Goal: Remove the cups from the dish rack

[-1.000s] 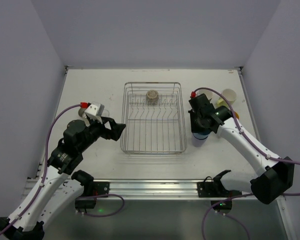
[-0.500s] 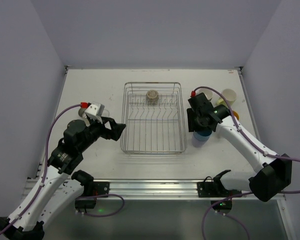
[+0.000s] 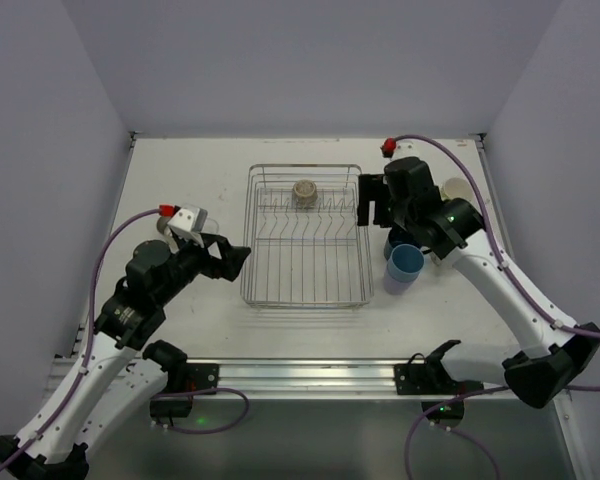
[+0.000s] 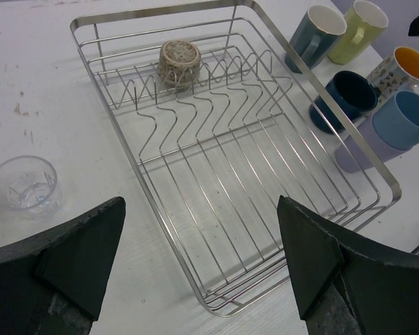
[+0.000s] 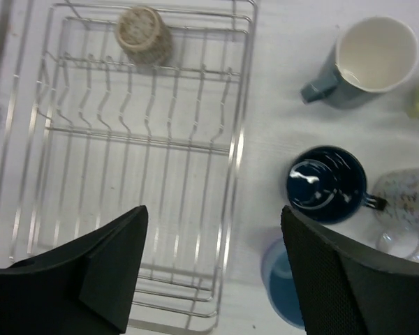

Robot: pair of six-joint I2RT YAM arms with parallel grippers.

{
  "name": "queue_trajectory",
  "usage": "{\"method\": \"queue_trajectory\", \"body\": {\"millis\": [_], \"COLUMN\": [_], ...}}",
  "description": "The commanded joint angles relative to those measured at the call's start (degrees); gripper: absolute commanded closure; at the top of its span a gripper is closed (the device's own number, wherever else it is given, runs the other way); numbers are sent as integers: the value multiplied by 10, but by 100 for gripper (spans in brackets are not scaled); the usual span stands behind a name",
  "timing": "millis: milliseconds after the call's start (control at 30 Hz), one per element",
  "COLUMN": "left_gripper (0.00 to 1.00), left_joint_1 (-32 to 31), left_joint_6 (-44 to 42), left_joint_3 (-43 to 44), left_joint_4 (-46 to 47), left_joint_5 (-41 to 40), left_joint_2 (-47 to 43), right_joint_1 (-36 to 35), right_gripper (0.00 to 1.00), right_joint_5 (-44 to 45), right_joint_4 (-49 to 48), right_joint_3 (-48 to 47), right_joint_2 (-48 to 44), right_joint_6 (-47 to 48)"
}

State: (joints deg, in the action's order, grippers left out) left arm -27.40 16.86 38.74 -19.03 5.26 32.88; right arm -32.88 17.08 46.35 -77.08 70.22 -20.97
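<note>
— What do the arms look like?
— The left arm [image 3: 92, 368] and the right arm [image 3: 500, 290] both have white shells on the long links and black housings at the joints.
— Cables?
— A purple cable [image 3: 108, 250] runs along each arm and ends at a small red cap [image 3: 166, 209] by the wrist. The left wrist also carries a white block [image 3: 191, 218].
— And the ends?
— The left gripper [image 4: 200, 209] and the right gripper [image 5: 214, 213] have broad, matte black, wedge-shaped fingers [image 5: 335, 279]. A green light [image 3: 451, 213] glows on the right arm's black housing.
</note>
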Motion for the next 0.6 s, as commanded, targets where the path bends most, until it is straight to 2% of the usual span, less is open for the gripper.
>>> {"method": "queue_trajectory", "body": {"millis": [0,67,133,400,567], "left_gripper": [6,6,6,6,6], "left_joint_1": [6,8,9,13,13], "left_joint_6": [-12,-12,-12,-11,-12], "left_joint_3": [4,4,3,0,0], "left_joint_4": [-2,-1,-1,-4,-3], "left_joint_5": [-18,-24,-27,-12,-1], "left_joint_2": [-19,-26,-30,-37,-38], "right_joint_1": [-38,-53,-57,-61,-56], "right_gripper": [17,11,10,10,12], "right_joint_5": [5,23,13,41,59], "right_joint_4": [-102,-126,-139,-147,-136], "right_joint_3": [-54,-86,-145,-349,-405], "right_joint_2": [75,124,203,421,509], "right_joint_6": [20,25,24,27,17]}}
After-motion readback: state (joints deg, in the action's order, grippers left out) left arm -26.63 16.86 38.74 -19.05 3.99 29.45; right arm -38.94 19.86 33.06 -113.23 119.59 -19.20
